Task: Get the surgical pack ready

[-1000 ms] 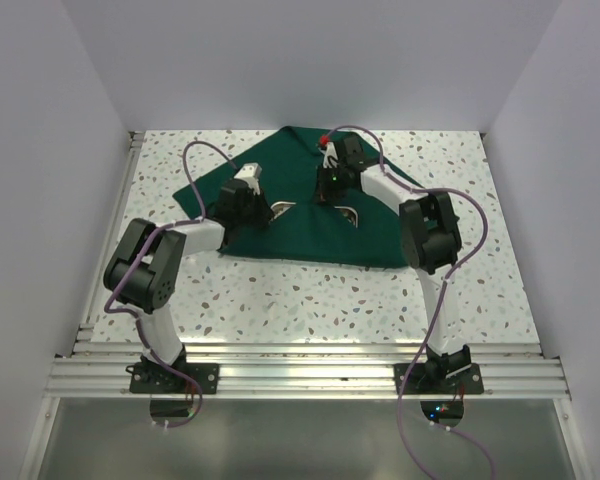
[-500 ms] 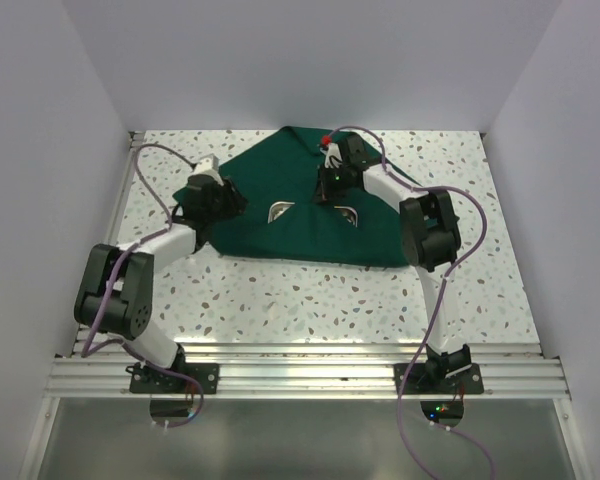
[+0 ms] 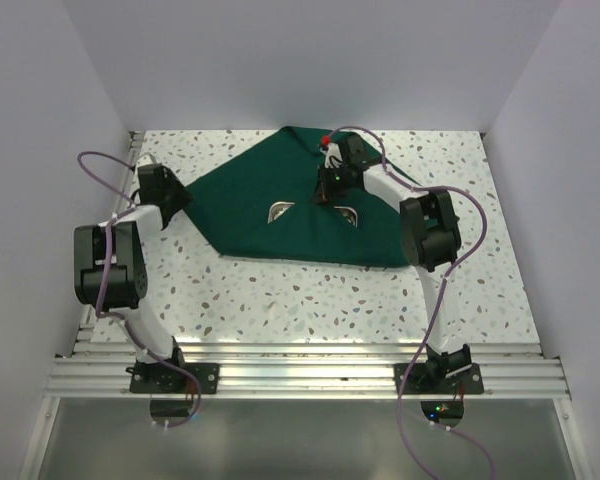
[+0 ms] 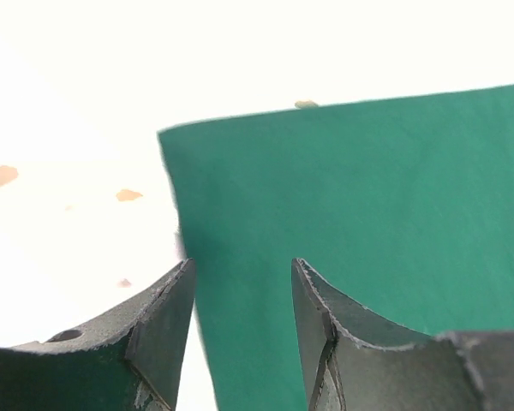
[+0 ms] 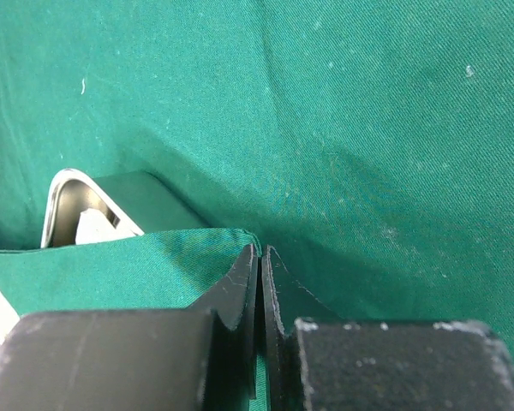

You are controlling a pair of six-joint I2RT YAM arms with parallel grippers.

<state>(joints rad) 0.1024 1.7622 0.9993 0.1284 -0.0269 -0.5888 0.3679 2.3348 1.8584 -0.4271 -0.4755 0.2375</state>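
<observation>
Early stage: green sheet (image 3: 310, 215) lies mostly flat mid-tabletop (image 3: 310, 290), tray (image 5: 64, 205) half hidden under a fold, outer corners not folded in. Left jaws spread above the sheet's left corner, holding nothing; right jaws pressed together at the fold edge

The top external camera is looking down from above and behind the arm bases, taking in the whole speckled table (image 3: 280, 290) from afar. The left wrist camera is peering forward past the left gripper (image 4: 240, 274), very near, catching a corner of the green surgical pack (image 4: 368, 214) just ahead of it. The right wrist camera is sitting close over the right gripper (image 5: 261, 253), with a steel tray (image 5: 68, 205) showing ahead and to its left. All three views are sharing that cloth.
</observation>
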